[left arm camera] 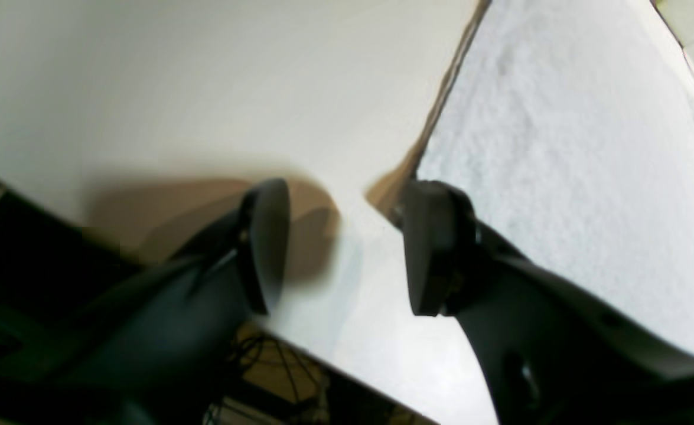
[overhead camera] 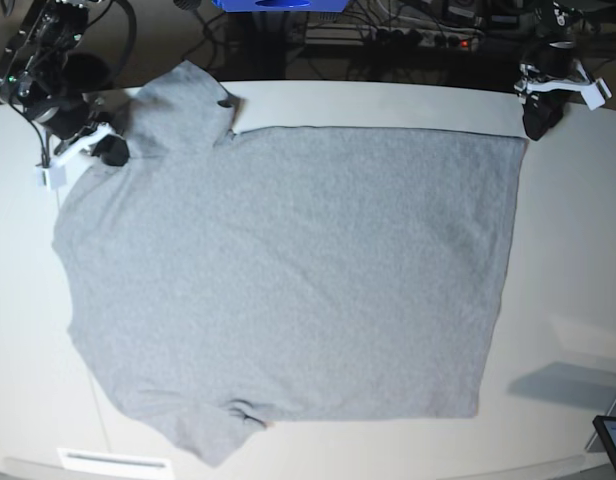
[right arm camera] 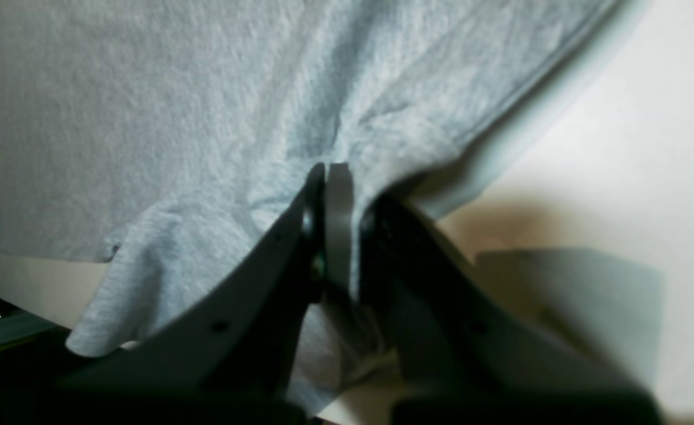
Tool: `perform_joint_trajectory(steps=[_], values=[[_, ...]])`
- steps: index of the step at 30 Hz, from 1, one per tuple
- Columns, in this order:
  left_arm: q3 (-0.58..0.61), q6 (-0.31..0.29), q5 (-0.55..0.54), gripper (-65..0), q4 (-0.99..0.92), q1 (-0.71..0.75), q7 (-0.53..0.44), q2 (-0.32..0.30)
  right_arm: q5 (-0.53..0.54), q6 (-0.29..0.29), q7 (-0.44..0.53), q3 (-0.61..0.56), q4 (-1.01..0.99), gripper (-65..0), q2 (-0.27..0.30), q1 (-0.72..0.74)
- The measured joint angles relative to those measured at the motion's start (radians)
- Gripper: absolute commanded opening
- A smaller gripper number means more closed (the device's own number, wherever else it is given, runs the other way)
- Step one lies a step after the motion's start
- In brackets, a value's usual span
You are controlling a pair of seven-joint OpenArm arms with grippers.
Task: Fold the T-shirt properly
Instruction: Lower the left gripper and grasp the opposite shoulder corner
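The heather-grey cotton T-shirt (overhead camera: 288,280) lies flat, plain side up, across the white bench (overhead camera: 578,250). The right end effector (right arm camera: 338,177) pinches its far-left sleeve; the left end effector (left arm camera: 347,245), gaping empty, hovers just beside the far-right hem corner.

Plain off-white worktop (overhead camera: 568,250) with a curved front edge, lit from overhead so the shadows come out soft and brownish. Behind it the floor is dark, with tangled cables (overhead camera: 388,35) and a blue box (overhead camera: 278,5) (only its bottom edge shows).
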Motion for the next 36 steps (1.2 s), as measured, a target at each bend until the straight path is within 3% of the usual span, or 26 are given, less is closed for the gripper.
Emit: perform_joint_trajectory(steps=[4, 14, 20, 36], values=[[-0.005, 0.005, 0.001, -34.3, 0.002, -0.045, 0.064, -0.011, 0.000, 0.000, 0.000, 0.000, 0.000, -65.0, 0.002, -0.001], [0.008, 0.000, 0.007, -34.4, -0.001, -0.067, 0.067, -0.005, 0.001, 0.000, 0.000, 0.000, 0.000, -65.0, 0.002, -0.002], [0.086, -0.004, -0.004, -34.6, 0.002, -0.072, 0.047, -0.007, 0.000, 0.000, 0.000, 0.000, 0.000, -65.0, 0.001, -0.002], [0.088, -0.007, -0.006, -34.8, -0.003, -0.092, 0.056, -0.005, 0.056, 0.019, 0.035, 0.000, -0.077, -65.0, 0.007, 0.004]])
